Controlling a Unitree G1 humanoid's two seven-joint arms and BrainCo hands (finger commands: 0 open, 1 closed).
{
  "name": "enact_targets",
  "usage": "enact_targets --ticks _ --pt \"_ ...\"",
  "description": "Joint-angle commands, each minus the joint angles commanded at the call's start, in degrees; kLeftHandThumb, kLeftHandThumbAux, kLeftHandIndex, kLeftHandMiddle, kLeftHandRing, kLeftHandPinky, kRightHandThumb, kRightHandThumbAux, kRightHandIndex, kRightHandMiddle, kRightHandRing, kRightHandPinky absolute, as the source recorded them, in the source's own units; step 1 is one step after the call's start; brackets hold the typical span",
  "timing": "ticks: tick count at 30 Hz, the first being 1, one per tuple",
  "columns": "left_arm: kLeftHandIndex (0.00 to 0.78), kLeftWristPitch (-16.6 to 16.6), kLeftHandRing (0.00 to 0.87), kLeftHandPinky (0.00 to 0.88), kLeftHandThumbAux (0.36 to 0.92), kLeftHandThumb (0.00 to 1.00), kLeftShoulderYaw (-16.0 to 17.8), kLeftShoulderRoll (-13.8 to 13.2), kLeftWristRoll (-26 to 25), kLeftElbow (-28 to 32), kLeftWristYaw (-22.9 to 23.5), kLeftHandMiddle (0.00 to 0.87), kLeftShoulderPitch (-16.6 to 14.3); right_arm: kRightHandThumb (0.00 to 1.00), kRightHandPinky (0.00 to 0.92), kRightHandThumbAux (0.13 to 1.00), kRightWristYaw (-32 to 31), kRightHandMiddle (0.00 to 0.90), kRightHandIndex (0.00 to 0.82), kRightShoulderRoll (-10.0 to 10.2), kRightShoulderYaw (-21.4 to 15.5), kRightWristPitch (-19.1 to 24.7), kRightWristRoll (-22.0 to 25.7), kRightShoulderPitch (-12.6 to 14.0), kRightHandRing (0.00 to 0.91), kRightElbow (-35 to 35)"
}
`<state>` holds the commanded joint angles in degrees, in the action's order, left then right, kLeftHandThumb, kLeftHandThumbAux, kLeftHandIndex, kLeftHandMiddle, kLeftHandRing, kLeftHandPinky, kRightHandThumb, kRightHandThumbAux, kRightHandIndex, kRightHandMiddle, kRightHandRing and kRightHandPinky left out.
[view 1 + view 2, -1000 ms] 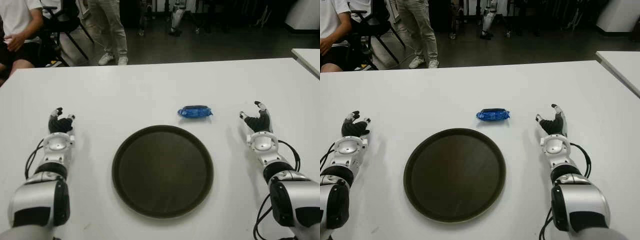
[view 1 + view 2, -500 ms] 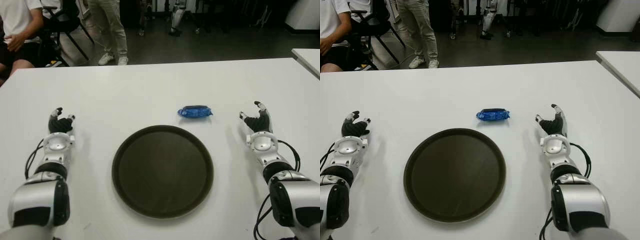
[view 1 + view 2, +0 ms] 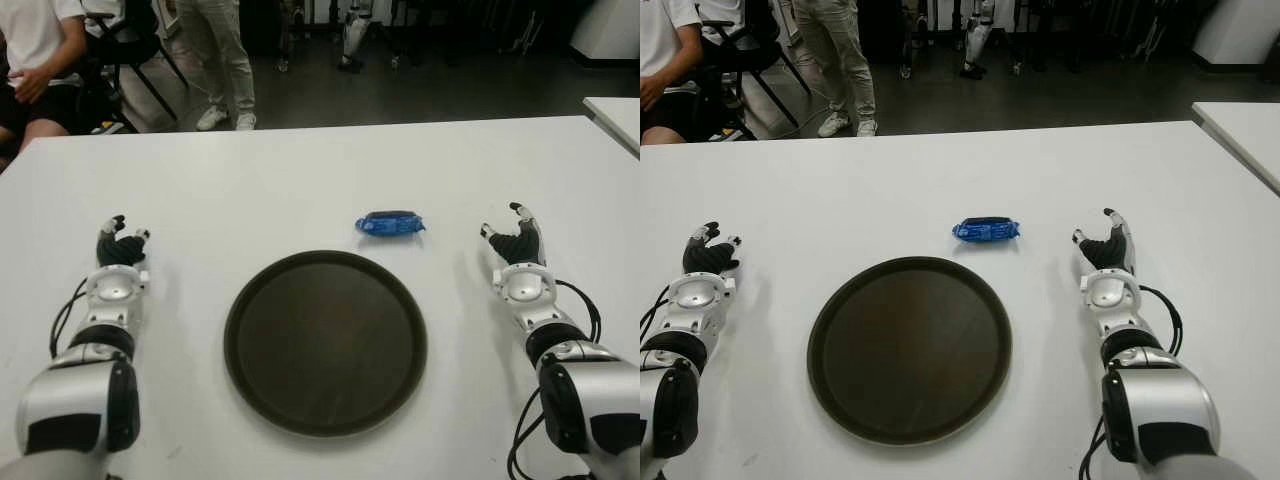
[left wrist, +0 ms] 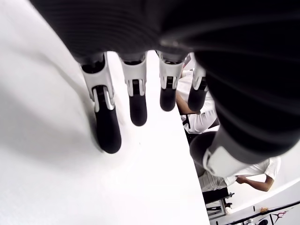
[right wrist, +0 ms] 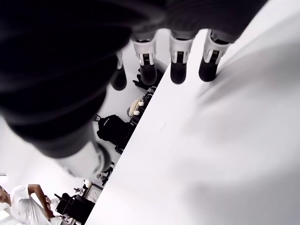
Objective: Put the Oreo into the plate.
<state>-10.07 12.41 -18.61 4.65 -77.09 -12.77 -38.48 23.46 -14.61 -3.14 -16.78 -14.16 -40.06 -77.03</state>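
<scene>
Nothing has moved since the earlier frames: both arms lie extended forward on the desk (image 3: 300, 170). Left hand (image 3: 120, 245) shows left of the plate (image 3: 325, 342), fingers (image 4: 108, 126) spread and straight, holding nothing. Right hand (image 3: 515, 240) shows right of the plate, fingers (image 5: 178, 70) likewise spread and empty. Bare desk surface surrounds the plate on all sides; the far edge lies well beyond. Oreo (image 3: 389, 223) lies on the desk just beyond the plate's far rim, nearer the right hand, apart from both hands.
</scene>
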Motion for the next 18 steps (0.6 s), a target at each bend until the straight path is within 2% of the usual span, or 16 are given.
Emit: enact_targets --ticks 9,18 --pt "0.013 -0.05 0.120 0.109 0.648 0.154 -0.14 -0.07 0.12 0.02 0.11 0.106 0.02 0.481 0.093 0.711 3.22 0.063 0.049 -0.12 1.83 -2.16 -2.02 0.11 0.077 0.05" --pt "0.010 0.16 0.113 0.106 0.640 0.162 -0.08 -0.23 0.06 -0.02 0.29 0.101 0.00 0.458 0.071 0.725 4.01 0.044 0.038 -0.14 3.44 -2.12 -3.44 0.12 0.055 -0.16"
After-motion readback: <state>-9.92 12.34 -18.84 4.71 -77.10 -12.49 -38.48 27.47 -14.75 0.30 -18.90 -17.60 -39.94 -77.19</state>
